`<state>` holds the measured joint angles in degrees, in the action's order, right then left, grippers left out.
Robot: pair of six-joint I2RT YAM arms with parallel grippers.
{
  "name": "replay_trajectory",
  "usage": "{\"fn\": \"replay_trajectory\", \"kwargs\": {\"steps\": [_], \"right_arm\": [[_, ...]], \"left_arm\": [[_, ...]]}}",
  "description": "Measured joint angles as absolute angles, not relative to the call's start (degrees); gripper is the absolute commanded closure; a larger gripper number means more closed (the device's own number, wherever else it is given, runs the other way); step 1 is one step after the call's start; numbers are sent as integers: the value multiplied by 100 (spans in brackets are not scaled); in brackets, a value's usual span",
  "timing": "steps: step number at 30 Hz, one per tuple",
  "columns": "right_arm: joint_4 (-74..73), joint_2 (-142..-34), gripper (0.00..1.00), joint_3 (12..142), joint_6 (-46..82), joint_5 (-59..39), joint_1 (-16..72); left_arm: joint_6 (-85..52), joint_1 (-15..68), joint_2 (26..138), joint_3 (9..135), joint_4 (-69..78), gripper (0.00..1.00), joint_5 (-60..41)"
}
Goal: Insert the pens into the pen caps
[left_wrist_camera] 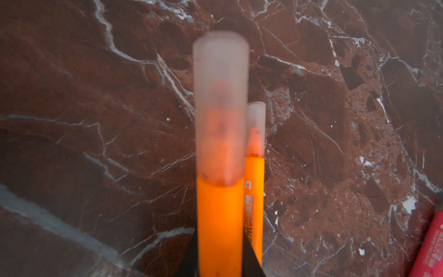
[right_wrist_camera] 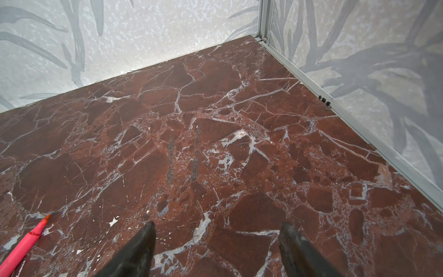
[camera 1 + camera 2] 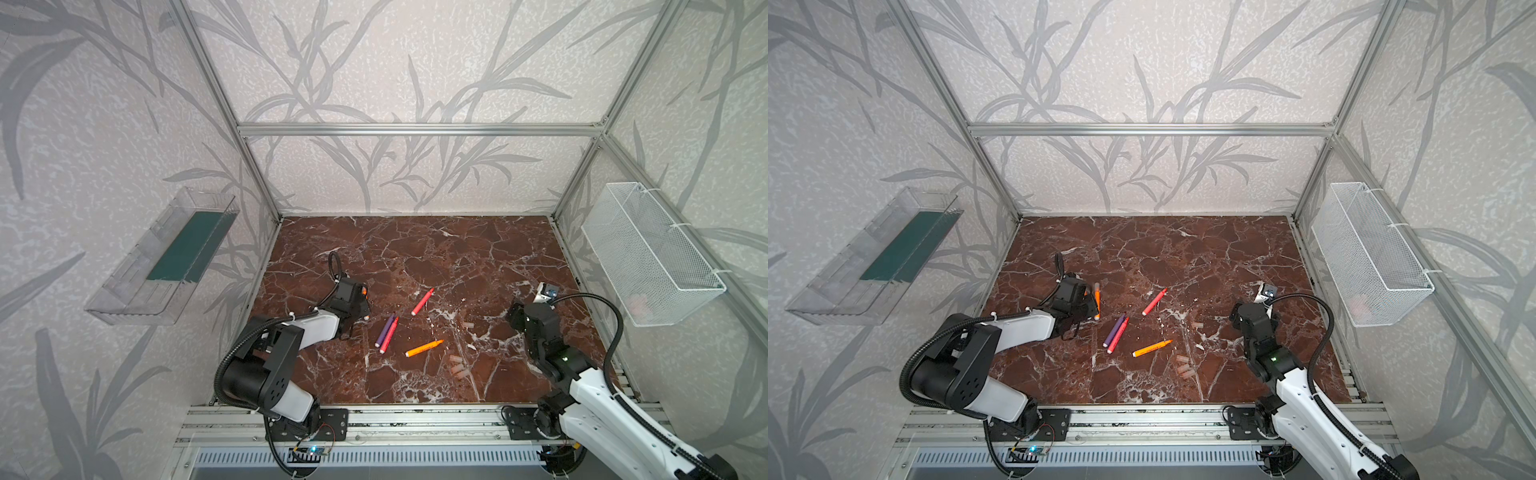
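Left end effector (image 1: 219, 266) pinching capped orange pen (image 1: 219, 215) by barrel, best hold; seeming light, rigid, slick. Right end effector (image 2: 217, 230) spread.

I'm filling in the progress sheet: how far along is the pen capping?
Done: one capped orange marker pen lies on the red-brown marble table. In hand: the left gripper is shut on a second orange pen, its translucent pale cap already on. Left: a purple pen, two red-pink pens and one orange pen lie uncapped, with four loose caps. The right gripper is open and empty.
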<state>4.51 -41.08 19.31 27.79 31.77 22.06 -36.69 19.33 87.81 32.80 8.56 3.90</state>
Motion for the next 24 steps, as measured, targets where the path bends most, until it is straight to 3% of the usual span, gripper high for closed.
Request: {"fn": "replay_trajectory", "kwargs": {"steps": [10,17,24], "right_arm": [[460,-3913,20,1865,2799,3173,2204],[563,-3857,20,1865,2915,3361,2200],[543,-3870,21,1861,2902,3301,2200]], "left_arm": [[-3597,1931,8661,3282,805,57,130],[-3439,1931,8178,3308,443,50,73],[-3242,1933,6967,3299,174,48,-43]]}}
